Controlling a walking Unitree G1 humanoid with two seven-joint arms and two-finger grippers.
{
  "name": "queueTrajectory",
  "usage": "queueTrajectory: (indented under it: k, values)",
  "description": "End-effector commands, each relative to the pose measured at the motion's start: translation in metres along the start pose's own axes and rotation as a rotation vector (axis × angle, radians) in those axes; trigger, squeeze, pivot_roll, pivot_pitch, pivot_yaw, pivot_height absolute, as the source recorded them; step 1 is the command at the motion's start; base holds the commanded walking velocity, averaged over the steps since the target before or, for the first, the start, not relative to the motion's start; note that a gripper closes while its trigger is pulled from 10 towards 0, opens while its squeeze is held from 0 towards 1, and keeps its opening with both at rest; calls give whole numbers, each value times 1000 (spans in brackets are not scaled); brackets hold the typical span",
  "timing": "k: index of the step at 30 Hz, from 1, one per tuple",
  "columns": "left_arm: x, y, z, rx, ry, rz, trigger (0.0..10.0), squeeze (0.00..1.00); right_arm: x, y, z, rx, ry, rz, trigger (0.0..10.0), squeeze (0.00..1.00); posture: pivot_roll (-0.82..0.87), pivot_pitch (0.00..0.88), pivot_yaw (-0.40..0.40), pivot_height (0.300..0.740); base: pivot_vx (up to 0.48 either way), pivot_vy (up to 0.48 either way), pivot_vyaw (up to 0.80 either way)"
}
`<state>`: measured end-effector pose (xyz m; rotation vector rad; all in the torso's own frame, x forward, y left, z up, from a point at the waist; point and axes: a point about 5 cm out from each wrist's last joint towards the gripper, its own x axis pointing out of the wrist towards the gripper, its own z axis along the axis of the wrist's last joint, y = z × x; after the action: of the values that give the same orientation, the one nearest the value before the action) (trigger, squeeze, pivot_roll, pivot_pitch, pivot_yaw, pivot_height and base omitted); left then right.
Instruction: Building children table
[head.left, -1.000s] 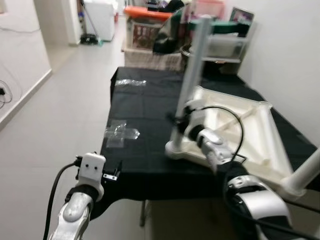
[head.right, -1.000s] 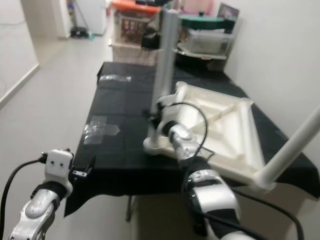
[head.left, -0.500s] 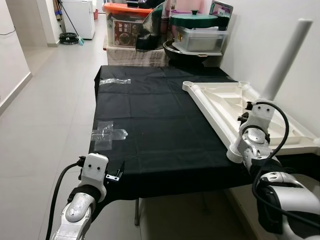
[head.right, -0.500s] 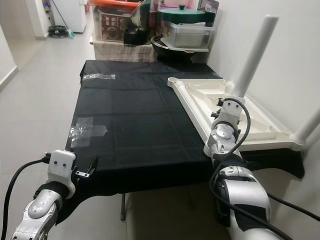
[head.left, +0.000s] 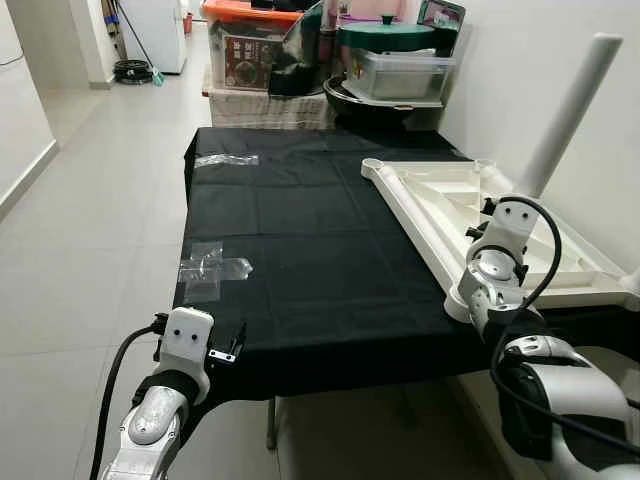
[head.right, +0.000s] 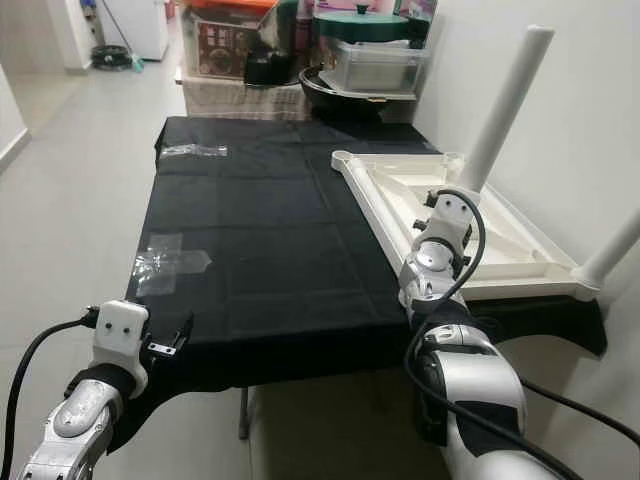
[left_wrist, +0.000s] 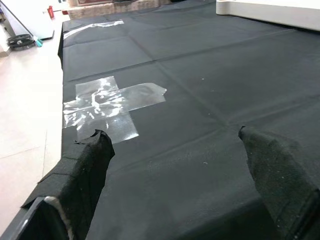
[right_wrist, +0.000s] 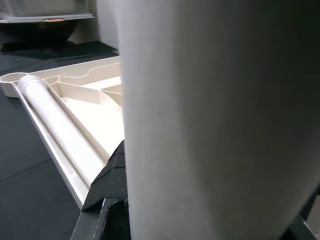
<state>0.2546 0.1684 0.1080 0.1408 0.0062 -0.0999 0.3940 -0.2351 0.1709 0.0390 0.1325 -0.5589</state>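
Tabletop: your white kids' tabletop (head.left: 470, 215) is flipped underside up on the right half of the black table (head.left: 290, 230), ribs showing, with its right side hanging past the table edge.
Legs: one white leg (head.right: 505, 105) stands up from the near-left corner, tilted a bit; another leg (head.right: 612, 250) pokes up at the near right corner.
Right gripper: your right gripper (head.left: 497, 235) is at the tabletop's near-left corner. In the wrist view a fat white tube (right_wrist: 220, 125) sits between the black fingers (right_wrist: 107, 195), so it's clamped on a leg there, and the head views show that leg clearly.
Left gripper: your left gripper (left_wrist: 175, 165) hovers low at the near-left edge of the black table, fingers spread wide, holding nothing.
Tape: clear tape cross (head.left: 212, 268) just ahead of the left gripper, another strip (head.left: 225, 160) at the far left corner.
Background: bins and a green-lidded pot (head.left: 385, 38) beyond the table.
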Motion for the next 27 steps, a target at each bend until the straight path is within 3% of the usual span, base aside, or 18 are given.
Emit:
queueTrajectory:
  k: [1,2,7,8,9,10,12,15,17,18,20,23,27]
  values:
    - [-1,-2,-3,4,11,-4,10000,0,-7,10,-28,-80,122,82,10000,0,76,0,-130,740,0,0,0]
    - [-1,-2,-3,4,10,-5,10000,0,-7,13,-25,-65,103,102,10000,1000,75,0,-129,740,0,0,0]
    - [-1,-2,-3,5,9,-6,10000,0,-7,17,-22,-49,92,137,10000,1000,75,0,-128,740,0,0,0]
    - [-1,-2,-3,5,9,-6,10000,0,-8,21,-19,-24,83,176,10000,631,75,0,-128,740,0,0,0]
    - [-1,-2,-3,5,9,-6,10000,0,-8,21,-19,-24,83,176,10000,631,75,0,-128,740,0,0,0]
    - [-2,-2,-3,6,9,-6,10000,0,-10,31,-12,18,53,274,10000,0,75,0,-128,740,0,0,0]
    - [-2,-2,-3,7,8,-5,10000,0,-17,50,3,96,-10,491,10000,0,78,0,-128,740,0,0,0]
    - [-2,-2,-3,7,9,-5,10000,0,-19,56,7,115,-29,558,10000,0,78,0,-128,740,0,0,0]
    - [-1,-2,-2,8,6,-6,10000,0,-35,80,18,103,-93,878,10000,0,85,0,-131,740,0,0,0]
    - [-1,-2,-2,8,6,-6,10000,0,-35,80,18,103,-93,878,10000,0,85,0,-131,740,0,0,0]
    - [-1,-2,-1,9,3,-5,10000,0,-50,97,21,60,-116,1102,10000,0,87,0,-134,740,0,0,0]
    - [-1,-2,-1,11,0,-4,10000,0,-57,107,16,-14,-107,1152,10000,0,99,0,-144,740,0,0,0]
    - [-1,0,0,11,-2,3,10000,0,-65,118,15,-47,-100,1196,10000,0,104,0,-149,740,0,0,0]
